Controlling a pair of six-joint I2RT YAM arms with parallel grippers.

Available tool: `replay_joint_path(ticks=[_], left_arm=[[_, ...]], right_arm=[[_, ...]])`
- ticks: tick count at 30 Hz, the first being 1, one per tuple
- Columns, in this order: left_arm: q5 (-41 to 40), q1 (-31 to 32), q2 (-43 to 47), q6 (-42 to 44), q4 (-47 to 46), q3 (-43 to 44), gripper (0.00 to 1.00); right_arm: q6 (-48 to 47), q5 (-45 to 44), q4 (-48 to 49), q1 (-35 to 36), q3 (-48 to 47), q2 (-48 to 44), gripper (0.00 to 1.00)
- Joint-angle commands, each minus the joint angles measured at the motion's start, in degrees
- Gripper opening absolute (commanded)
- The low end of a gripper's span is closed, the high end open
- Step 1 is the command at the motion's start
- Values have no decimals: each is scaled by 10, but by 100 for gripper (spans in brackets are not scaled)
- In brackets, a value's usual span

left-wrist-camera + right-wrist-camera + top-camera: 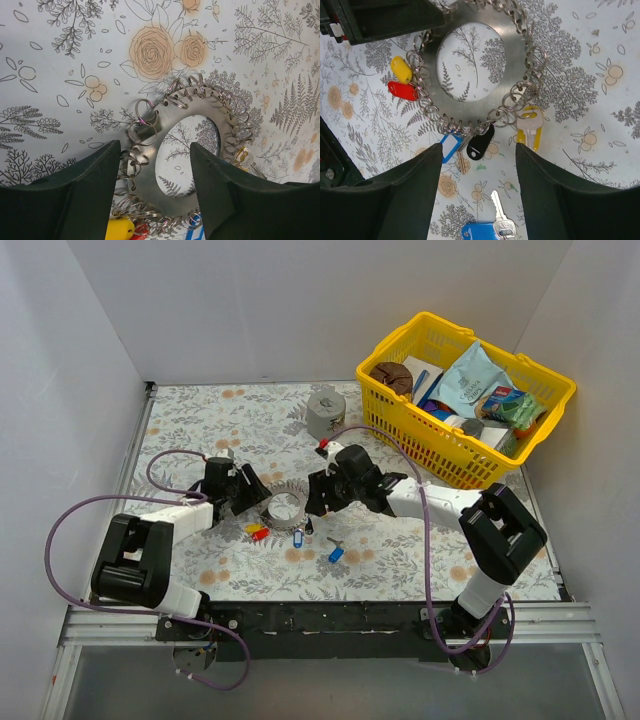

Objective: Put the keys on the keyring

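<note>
The grey keyring (283, 506) lies flat on the flowered table, its edge lined with small wire rings. In the right wrist view, a yellow key (529, 129), a black tag (480, 142), a blue tag (450, 146), and yellow (401, 69) and red (403, 91) heads hang from the keyring (470, 111). A loose blue-headed key (487, 231) lies apart, also seen from above (335, 553). My left gripper (155, 200) is open, straddling the keyring's (145, 165) left band. My right gripper (479, 190) is open and empty between the ring and the loose key.
A yellow basket (400, 405) full of packets stands at the back right. A grey can (324, 412) stands behind the ring. White walls enclose the table on the left, back and right. Purple cables loop beside both arms.
</note>
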State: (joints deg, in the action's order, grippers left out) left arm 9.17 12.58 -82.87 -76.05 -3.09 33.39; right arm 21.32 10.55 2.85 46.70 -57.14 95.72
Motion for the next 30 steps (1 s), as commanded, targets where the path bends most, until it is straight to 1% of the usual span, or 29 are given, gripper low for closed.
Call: replay_joint_path(ticks=[1, 2, 4, 5, 7, 8, 14, 15, 17, 18, 22, 24, 30], left_arm=[[-8, 6, -12, 11, -1, 3, 54], [-8, 6, -12, 12, 0, 0, 53], [-3, 6, -9, 13, 3, -6, 48], [-2, 7, -3, 14, 3, -9, 43], [-5, 7, 6, 16, 5, -17, 42], [-7, 7, 14, 18, 7, -19, 39], [-17, 7, 39, 21, 27, -21, 30], [-15, 7, 46, 20, 27, -23, 25], [-14, 6, 53, 19, 48, -24, 21], [-10, 7, 59, 20, 50, -24, 14], [-7, 7, 75, 13, 66, -30, 2], [-13, 7, 83, 7, 73, -31, 0], [-39, 7, 120, 7, 99, -24, 0]], right_arm=[[28, 30, 18, -16, 17, -6, 68], [33, 34, 21, -21, 20, -7, 68], [34, 38, 25, -26, 23, -2, 68], [35, 41, 27, -28, 23, 1, 68], [36, 46, 30, -28, 21, 12, 68], [36, 52, 32, -28, 20, 22, 68], [45, 62, 44, -29, 20, 43, 67], [45, 62, 44, -28, 21, 44, 67], [45, 62, 43, -28, 22, 42, 67], [44, 61, 44, -28, 23, 41, 67], [43, 61, 43, -28, 26, 33, 67], [44, 62, 41, -28, 24, 27, 67], [44, 65, 42, -28, 23, 3, 67]])
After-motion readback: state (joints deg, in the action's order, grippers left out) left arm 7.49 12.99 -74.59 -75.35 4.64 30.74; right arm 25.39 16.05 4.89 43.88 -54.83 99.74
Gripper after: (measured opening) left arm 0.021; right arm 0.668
